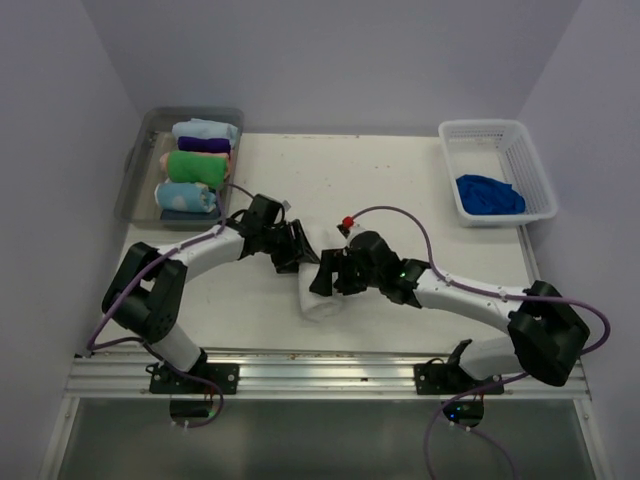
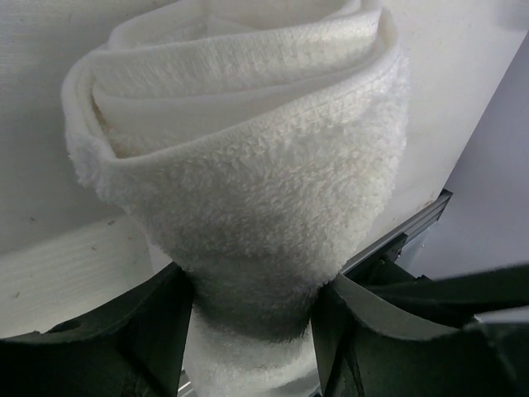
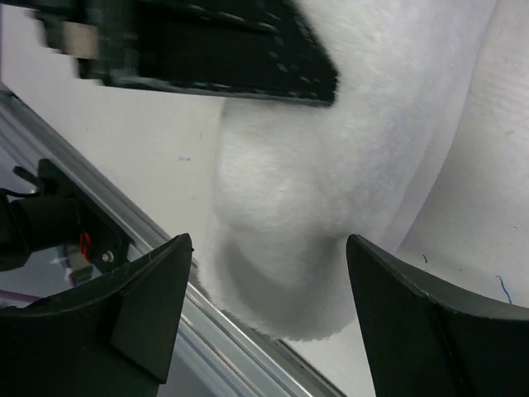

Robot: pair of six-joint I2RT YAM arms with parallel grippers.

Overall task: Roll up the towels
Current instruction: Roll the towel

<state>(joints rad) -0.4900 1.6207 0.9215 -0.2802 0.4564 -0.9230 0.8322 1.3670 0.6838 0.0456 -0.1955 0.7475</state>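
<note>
the pale table (image 1: pixel 400 190) is flat and smooth. far left, a clear bin (image 1: pixel 135 190) with at least 5 rolled towels (image 1: pixel 190 165). far right, a white basket (image 1: pixel 530 165) holds 1 blue towel (image 1: pixel 490 193), closer to the right arm. dead centre, near the front rail (image 1: pixel 330 375), sits the white towel (image 1: pixel 322 303), rolled up, its long axis seemingly running out from the fingers toward that rail. left gripper (image 2: pixel 252 306) pinches it across its body. right gripper (image 3: pixel 269 281) is spread wide, straddling one end without squeezing.
</note>
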